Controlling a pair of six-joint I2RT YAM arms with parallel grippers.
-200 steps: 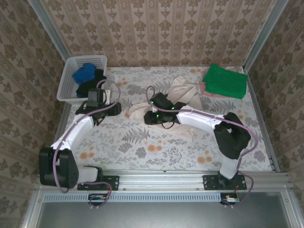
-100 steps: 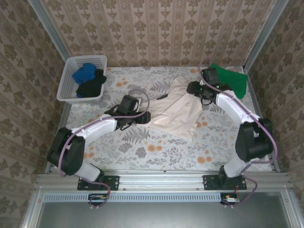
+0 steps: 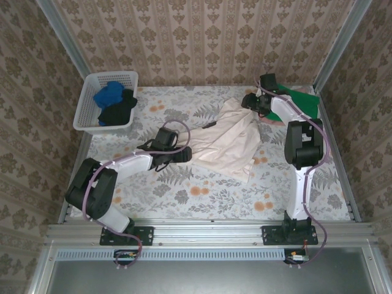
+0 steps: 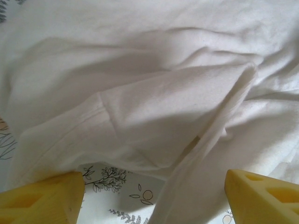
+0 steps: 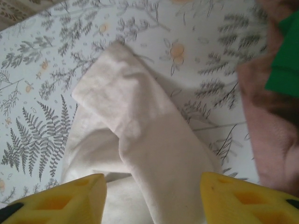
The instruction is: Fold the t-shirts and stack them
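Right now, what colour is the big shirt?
The big shirt is cream, best in the top external view.

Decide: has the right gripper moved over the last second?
Yes. The right gripper has swung away from the table's middle, back and rightward, ending beside the green t-shirt.

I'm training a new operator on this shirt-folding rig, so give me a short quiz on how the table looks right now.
1. True or false: the cream shirt lies in the basket.
2. Which shirt lies on the pink shirt? A red, B green, C yellow.
3. Fill in: the basket holds a blue shirt and a ___ one.
Key: 1 false, it lies rumpled on the table; 2 B; 3 black.
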